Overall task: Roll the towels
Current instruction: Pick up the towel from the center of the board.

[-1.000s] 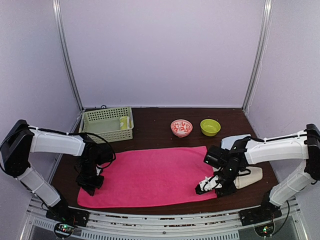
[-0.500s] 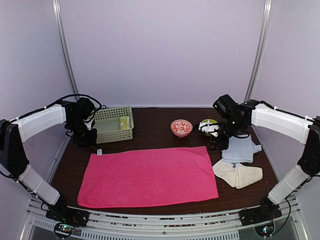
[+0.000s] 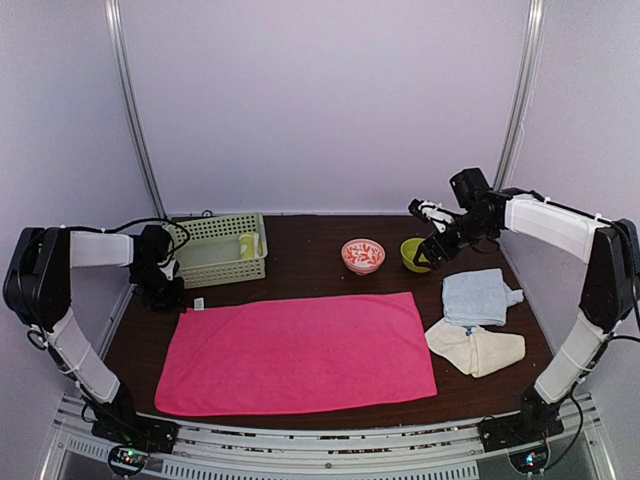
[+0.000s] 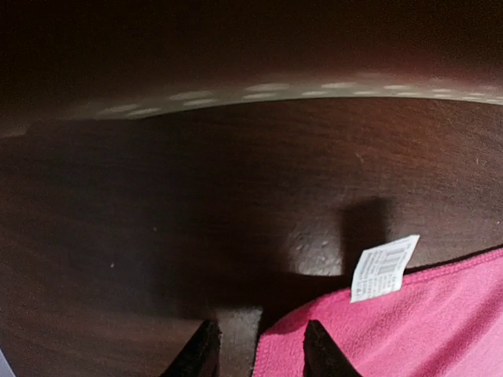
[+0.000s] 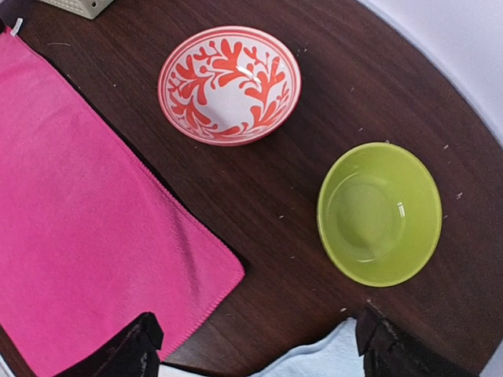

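Observation:
The pink towel [image 3: 300, 352] lies spread flat across the table's middle. A light blue towel [image 3: 478, 297] and a cream towel [image 3: 478, 350] lie crumpled to its right. A small yellow towel [image 3: 248, 245] stands inside the basket. My left gripper [image 3: 160, 290] is low at the pink towel's far left corner [image 4: 409, 330], beside the white label [image 4: 383, 267]. Its jaws [image 4: 258, 349] are open, with the towel's edge lying flat below them. My right gripper [image 3: 428, 235] hangs high near the green bowl, wide open [image 5: 263, 353] and empty. The pink towel's far right corner [image 5: 118, 259] and the blue towel's edge [image 5: 314, 361] show beneath it.
A green plastic basket [image 3: 205, 262] stands at the back left, close to my left gripper. A red-and-white bowl [image 3: 362, 255] [image 5: 229, 84] and a lime green bowl [image 3: 420, 253] [image 5: 379, 212] sit behind the pink towel. Metal posts rise at the back corners.
Both arms have left the pink towel's near corners and moved back. The left now sits at the far left corner. The right has risen near the green bowl and opened wide.

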You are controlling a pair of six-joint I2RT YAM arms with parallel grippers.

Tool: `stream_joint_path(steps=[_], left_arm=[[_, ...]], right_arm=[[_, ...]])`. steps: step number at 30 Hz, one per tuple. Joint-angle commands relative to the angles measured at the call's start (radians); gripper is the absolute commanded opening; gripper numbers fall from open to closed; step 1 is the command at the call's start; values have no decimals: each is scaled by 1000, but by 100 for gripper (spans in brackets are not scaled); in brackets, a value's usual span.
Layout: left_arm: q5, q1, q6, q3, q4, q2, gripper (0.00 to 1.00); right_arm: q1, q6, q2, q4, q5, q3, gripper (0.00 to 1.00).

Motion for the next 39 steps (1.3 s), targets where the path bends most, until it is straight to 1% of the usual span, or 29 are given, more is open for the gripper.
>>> stream_joint_path(steps=[1, 3, 5, 7, 8, 12, 14, 16, 17, 18, 19, 25, 27, 34, 39], left_arm=[[54, 9, 67, -11, 130, 37, 34], [57, 10, 83, -7, 137, 57, 30], [76, 12, 100, 2, 138, 76, 26], [87, 11, 107, 7, 137, 86, 21], [84, 11, 110, 10, 134, 90, 16], [49, 11, 113, 15, 109, 88, 4], [31, 12, 113, 9, 103, 76, 0], [21, 11, 110, 3, 95, 61, 0], [23, 11, 108, 1, 93, 53, 3], [27, 11, 107, -3, 91, 45, 9], [33, 11, 105, -7, 91, 38, 13], [28, 11, 76, -51, 119, -34, 21], [34, 11, 76, -69, 130, -50, 22], [25, 12, 85, -93, 143, -18, 21], [63, 11, 93, -98, 183, 15, 22]], right_arm=[[2, -22, 61, -75, -119, 39, 81], [2, -29, 72, -88, -139, 37, 74], [2, -33, 81, -94, -147, 29, 70], [2, -35, 88, -96, -145, 19, 69], [1, -33, 93, -96, -139, 17, 68], [2, -28, 112, -101, -117, 22, 66], [2, -24, 120, -104, -112, 26, 65], [3, -21, 126, -110, -116, 32, 65], [3, -20, 129, -112, -119, 34, 65], [3, -18, 131, -114, -123, 36, 65], [3, -16, 134, -115, -128, 37, 65], [6, -16, 142, -131, -146, 47, 64], [8, -16, 142, -133, -149, 45, 64], [16, -19, 146, -136, -157, 45, 64], [22, -25, 149, -136, -154, 38, 64]])
